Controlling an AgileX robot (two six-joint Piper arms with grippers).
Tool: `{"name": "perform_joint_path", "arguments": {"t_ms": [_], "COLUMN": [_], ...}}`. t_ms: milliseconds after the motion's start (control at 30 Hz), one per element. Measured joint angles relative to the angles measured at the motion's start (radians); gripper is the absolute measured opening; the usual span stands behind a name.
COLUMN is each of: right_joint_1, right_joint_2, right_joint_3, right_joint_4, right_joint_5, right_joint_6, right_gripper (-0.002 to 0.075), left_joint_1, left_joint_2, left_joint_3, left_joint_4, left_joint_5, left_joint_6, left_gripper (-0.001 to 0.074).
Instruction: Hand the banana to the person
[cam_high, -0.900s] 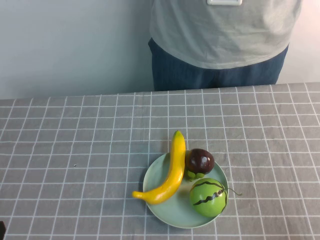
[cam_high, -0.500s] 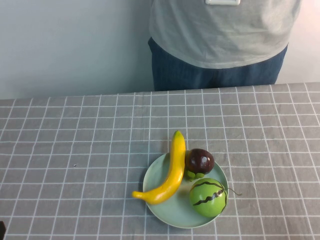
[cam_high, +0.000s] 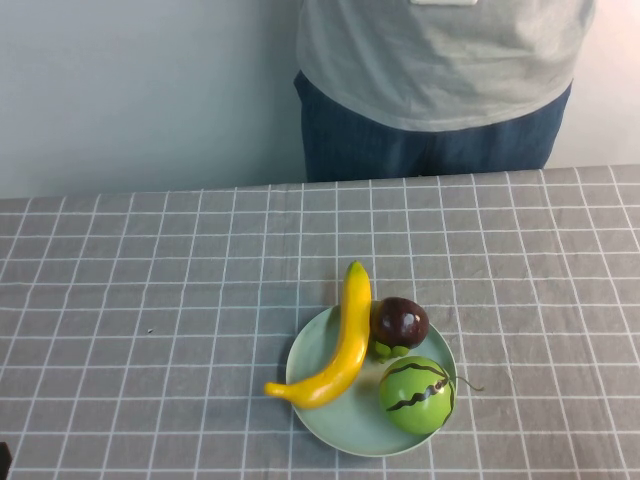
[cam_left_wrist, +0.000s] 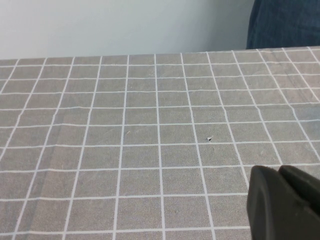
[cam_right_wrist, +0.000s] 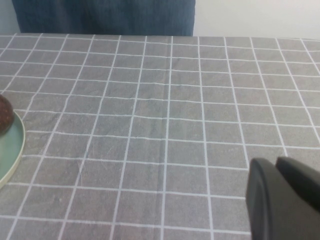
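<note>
Banana (cam_high: 341, 340) on pale green plate (cam_high: 330, 425), left half of it, both tips overhanging the rim; long axis running from near-left of plate toward the person (cam_high: 440, 90) at the far tabletop (cam_high: 150, 260) edge. Dark maroon fruit (cam_high: 399, 322) touching banana's right flank; green striped melon (cam_high: 416, 395) just near of that fruit. Left hand (cam_left_wrist: 282, 200) high over bare cloth, well left of plate, fingers pressed together. Right hand (cam_right_wrist: 280, 197) right of plate, plate rim (cam_right_wrist: 12, 150) showing in its wrist view; fingers also together. Right arm judged nearer; banana lies leftward from it, broadside.
</note>
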Motion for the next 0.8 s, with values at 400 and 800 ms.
{"name": "perform_joint_path", "arguments": {"t_ms": [400,800], "right_joint_1": [0.000,0.000], "right_joint_2": [0.000,0.000], "right_joint_3": [0.000,0.000], "right_joint_4": [0.000,0.000], "right_joint_5": [0.000,0.000], "right_joint_6": [0.000,0.000], "right_gripper": [-0.0006,-0.0006], "left_joint_1": [0.000,0.000], "left_joint_2": [0.000,0.000], "left_joint_3": [0.000,0.004], "left_joint_4": [-0.018,-0.349], "left_joint_5": [-0.013,-0.180], "left_joint_6": [0.001,-0.240], "left_gripper": [-0.0005,-0.0005]}}
